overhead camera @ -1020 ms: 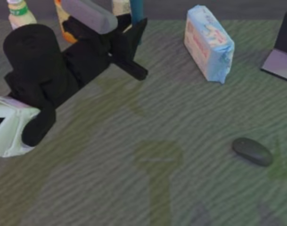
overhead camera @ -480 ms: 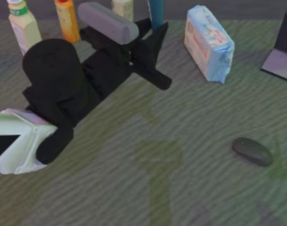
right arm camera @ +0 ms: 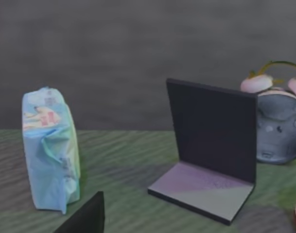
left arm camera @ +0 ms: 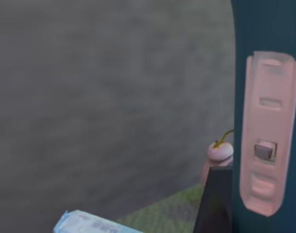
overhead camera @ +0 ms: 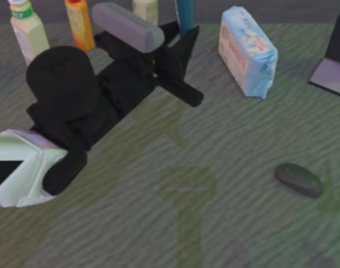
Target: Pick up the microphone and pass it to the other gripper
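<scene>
My left gripper (overhead camera: 181,61) sits at the far side of the table, left of centre in the top view, with its 2 pointed black fingers spread: one (overhead camera: 187,43) angles up toward the back edge, the other (overhead camera: 183,94) lies out low over the mat. Between them, close against the upper finger, stands the microphone (overhead camera: 185,12). From above I see only its dark-teal handle rising upright out of the top of the view. The left wrist view gives the handle (left arm camera: 264,121) large and vertical, with its pale switch strip (left arm camera: 268,136) facing the camera and a black fingertip (left arm camera: 217,201) just beside its lower part. The fingers stand apart around the handle, and I cannot tell whether either one touches it.

Behind the gripper runs the grey rounded block (overhead camera: 127,26), then the black arm down to the white sleeve (overhead camera: 19,167) at the left edge.

Along the back edge to the left of the microphone stand 3 bottles: a cream one (overhead camera: 145,9) partly hidden by the block, an orange one (overhead camera: 80,22), and a white one with a green cap band (overhead camera: 27,30). To the right lies a light-blue tissue pack (overhead camera: 248,50), and farther right a small open laptop (overhead camera: 333,61) at the edge. A dark grey mouse (overhead camera: 298,179) rests well apart, toward the near right.

My right gripper does not show in the top view. Its wrist view shows one black fingertip (right arm camera: 87,216), the tissue pack (right arm camera: 50,150), the laptop (right arm camera: 211,160) and a rounded grey object (right arm camera: 281,128) behind it.
</scene>
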Action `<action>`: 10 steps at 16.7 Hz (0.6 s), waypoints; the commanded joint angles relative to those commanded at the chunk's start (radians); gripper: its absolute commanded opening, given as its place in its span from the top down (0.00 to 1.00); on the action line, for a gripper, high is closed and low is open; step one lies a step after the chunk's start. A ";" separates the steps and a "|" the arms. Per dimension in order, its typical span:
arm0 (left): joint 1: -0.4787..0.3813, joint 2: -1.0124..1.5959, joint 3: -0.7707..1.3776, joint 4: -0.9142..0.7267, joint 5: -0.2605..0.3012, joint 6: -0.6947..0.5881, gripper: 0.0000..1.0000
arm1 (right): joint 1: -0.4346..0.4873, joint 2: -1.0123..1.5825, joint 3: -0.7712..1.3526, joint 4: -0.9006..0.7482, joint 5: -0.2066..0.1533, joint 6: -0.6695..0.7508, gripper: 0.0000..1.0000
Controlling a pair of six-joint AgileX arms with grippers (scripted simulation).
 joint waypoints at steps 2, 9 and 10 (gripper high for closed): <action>0.000 0.000 0.000 0.000 0.000 0.000 1.00 | 0.024 0.054 0.043 0.026 -0.026 -0.003 0.00; 0.000 0.000 0.000 0.000 0.000 0.000 1.00 | 0.196 0.554 0.340 0.200 -0.213 -0.028 0.00; 0.000 0.000 0.000 0.000 0.000 0.000 1.00 | 0.225 0.645 0.387 0.227 -0.245 -0.032 0.00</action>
